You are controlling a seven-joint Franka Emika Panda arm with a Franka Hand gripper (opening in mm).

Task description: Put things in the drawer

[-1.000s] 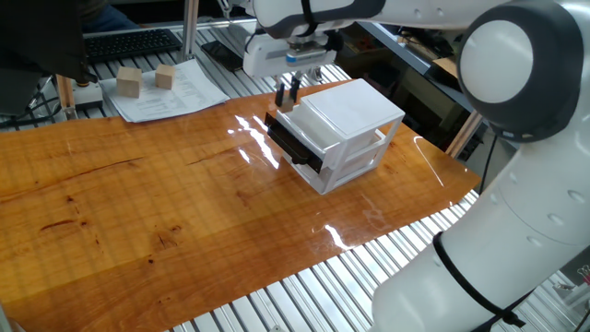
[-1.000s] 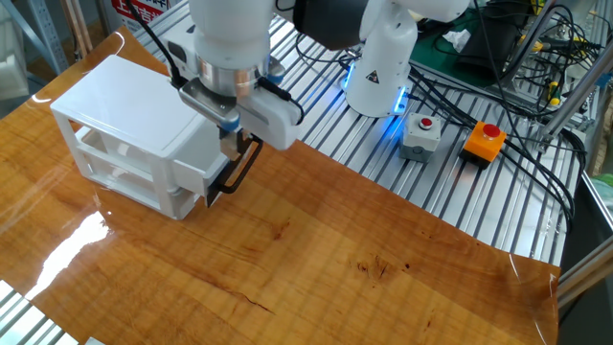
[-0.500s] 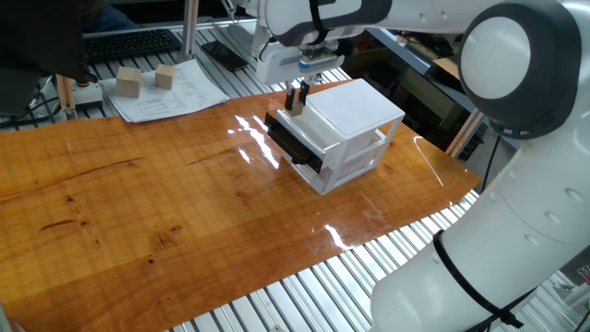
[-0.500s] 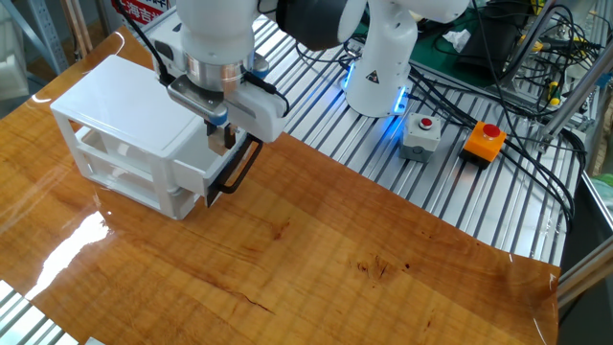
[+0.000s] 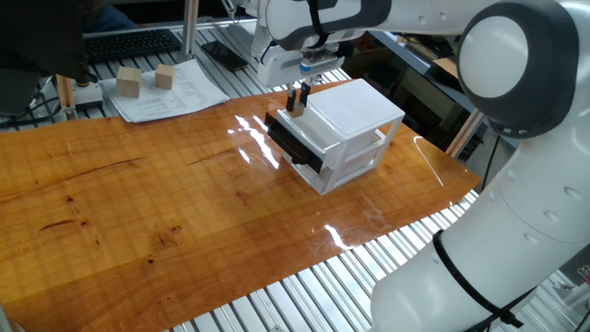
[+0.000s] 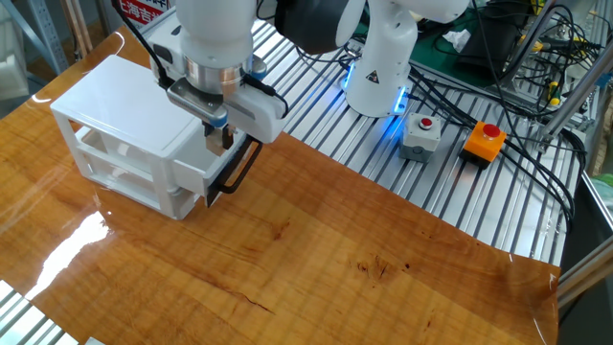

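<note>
The arm's two-finger tool [image 5: 296, 96] hangs directly above the pulled-out upper black-fronted drawer [image 5: 293, 144] of the small white plastic cabinet [image 6: 134, 134] — fingers narrow, apparently pinching a tiny tan wooden cube [image 5: 298, 105].

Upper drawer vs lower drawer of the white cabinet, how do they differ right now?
The upper drawer has a black front; the lower drawer looks white, like the cabinet. The upper drawer is pulled out toward the table's middle; the lower drawer sits in the frame. The pincer hangs above the upper drawer, not the lower. Both belong to the same cabinet, stacked.
</note>
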